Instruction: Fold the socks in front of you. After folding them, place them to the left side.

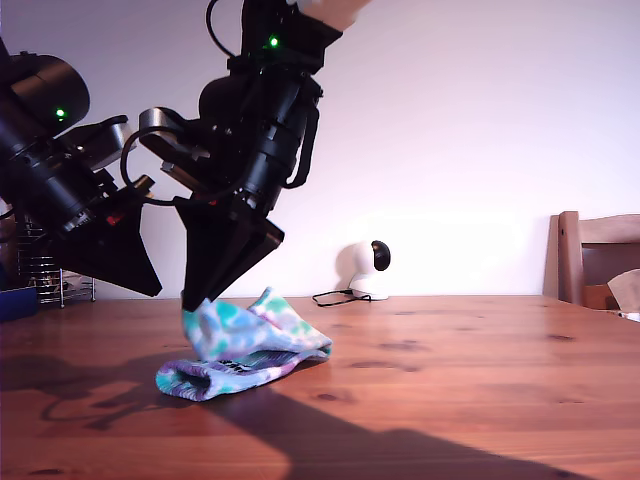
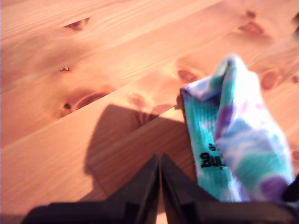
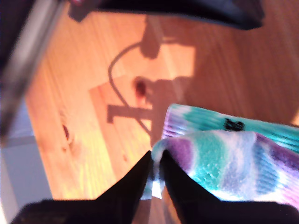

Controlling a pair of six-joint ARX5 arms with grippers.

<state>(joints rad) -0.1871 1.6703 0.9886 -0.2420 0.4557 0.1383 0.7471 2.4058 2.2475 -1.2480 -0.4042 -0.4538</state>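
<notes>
Fold in progress, not finished. Sock [image 1: 245, 345], tie-dye in teal, purple and white, lies on the wooden table [image 1: 450, 380] directly under my second gripper [image 1: 192, 303]. One end rests flat on the wood; the other end is raised and doubled back over it. My second gripper has its jaws pressed together on that raised edge, and the cloth hangs from the tips. My first gripper [image 1: 155, 290] hangs just beside the sock on the far side from the second, clear of the table, with its jaws pressed together on nothing. Judgement: roughly halfway. The top layer is not yet laid flat, and the move to the side has not begun. Whether this is one sock or a pair stacked together, I cannot tell. The exterior view alone shows the height: the lifted layer arches off the lower one, and both arms lean in over it. It also shows a small white camera [image 1: 365, 268] and a chair [image 1: 595, 260] well beyond the grippers. The second wrist view alone shows the grip itself: a sliver of pale cloth caught between the tips of my second gripper [image 3: 155, 156], and dark lettering on the sock [image 3: 224, 158]. The first wrist view shows my first gripper [image 2: 160, 161] with bare table [image 2: 93, 56] ahead of its tips and the ribbed cuff of the sock [image 2: 233, 140] off to one side, untouched.
</notes>
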